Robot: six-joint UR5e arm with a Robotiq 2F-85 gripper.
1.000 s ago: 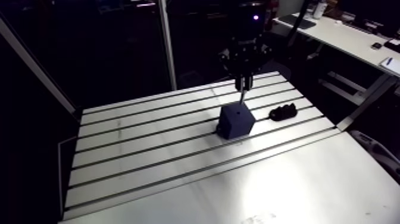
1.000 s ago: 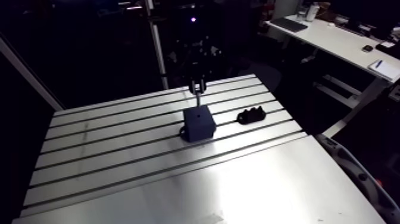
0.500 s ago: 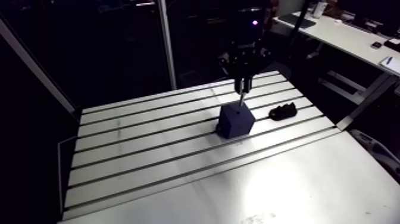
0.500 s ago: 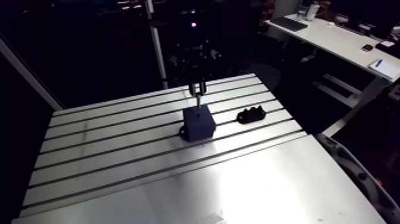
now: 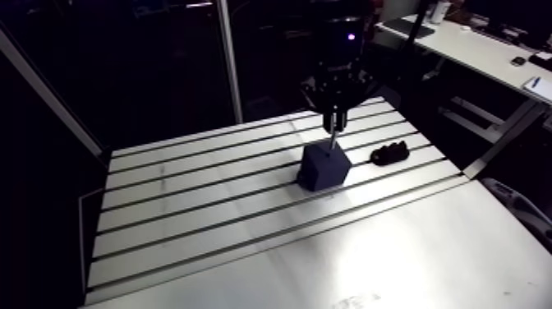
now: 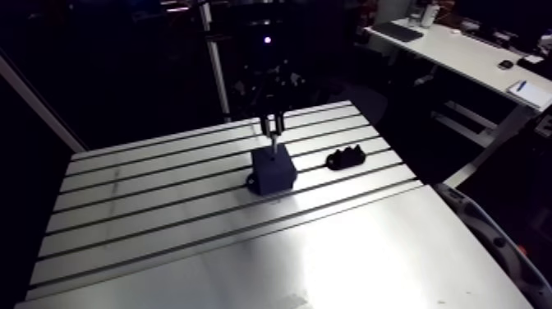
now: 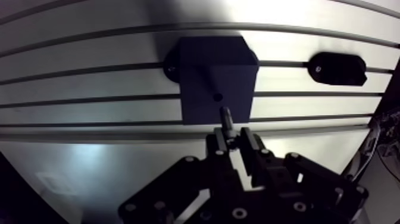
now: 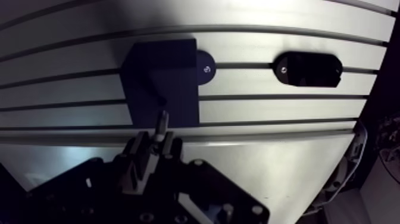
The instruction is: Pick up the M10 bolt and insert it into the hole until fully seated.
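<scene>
Gripper (image 7: 233,139) pinching slim bolt (image 7: 225,117), matte cubic block (image 7: 211,68), slotted aluminium table (image 7: 89,89)

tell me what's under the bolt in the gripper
The dark block sits under the bolt, which the gripper holds. The block's small hole shows just ahead of the bolt's tip, not yet entered. The hole's inside is dark, so its depth is hidden.
</scene>
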